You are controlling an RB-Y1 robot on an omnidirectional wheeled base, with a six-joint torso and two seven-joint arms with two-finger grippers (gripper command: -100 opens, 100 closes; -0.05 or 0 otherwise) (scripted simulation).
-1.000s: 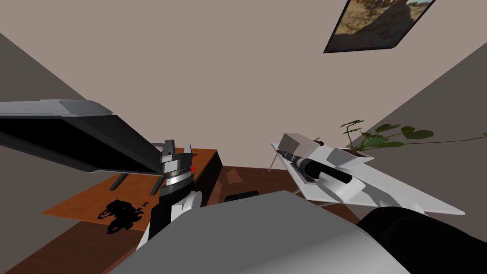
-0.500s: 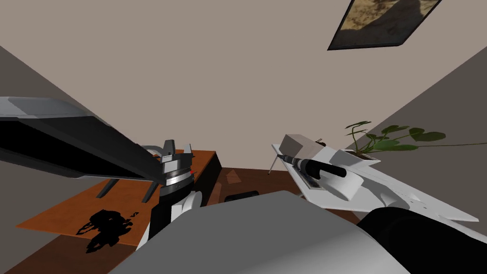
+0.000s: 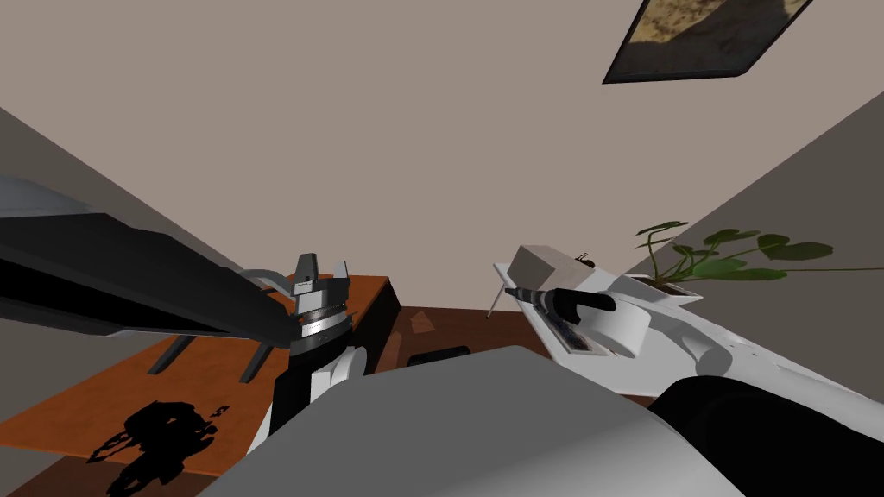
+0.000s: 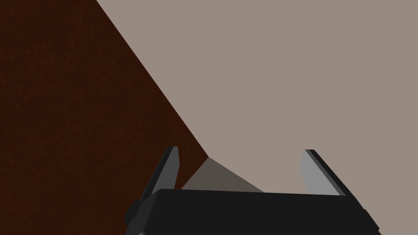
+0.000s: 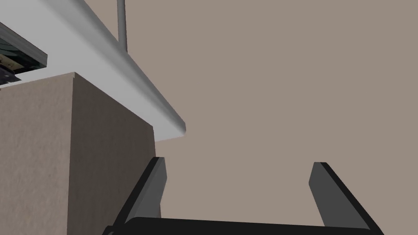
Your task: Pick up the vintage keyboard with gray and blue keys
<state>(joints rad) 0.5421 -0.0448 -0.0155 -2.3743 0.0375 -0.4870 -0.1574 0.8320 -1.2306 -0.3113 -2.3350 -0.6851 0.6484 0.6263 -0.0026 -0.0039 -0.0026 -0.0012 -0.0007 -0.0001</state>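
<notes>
Since a second ago I have moved forward: the dark monitor [image 3: 129, 276] and the orange tabletop [image 3: 78, 405] now sit lower and further out toward the picture's left edge. The plant [image 3: 734, 254] and the picture frame [image 3: 699, 39] have slid toward the right. The right forearm [image 3: 587, 302] now looks shorter and lies flatter across the white tabletop [image 3: 682, 345].

From the head, the keyboard [image 3: 573, 335] lies flat on the white tabletop, partly under the right forearm and just beside a beige box [image 3: 544, 263]. The right pincer [image 3: 508, 292] reaches past the keyboard to the front of that box. A black shape [image 3: 160, 431] lies on the orange tabletop. The left pincer [image 3: 325, 261] stands upright beside the monitor's near corner, well apart from the keyboard.

At the left wrist, the pincer's fingers [image 4: 171, 167] are spread wide with nothing between them.

At the right wrist, the pincer is also wide and holds nothing. One finger [image 5: 157, 179] is just beside the beige box, though whether they touch I cannot tell. The white tabletop's rim runs past the box, with a thin table leg [image 5: 121, 24] beyond it. A dark flat edge [image 5: 20, 45] lies on the tabletop past the box. I cannot tell whether that is the keyboard.
</notes>
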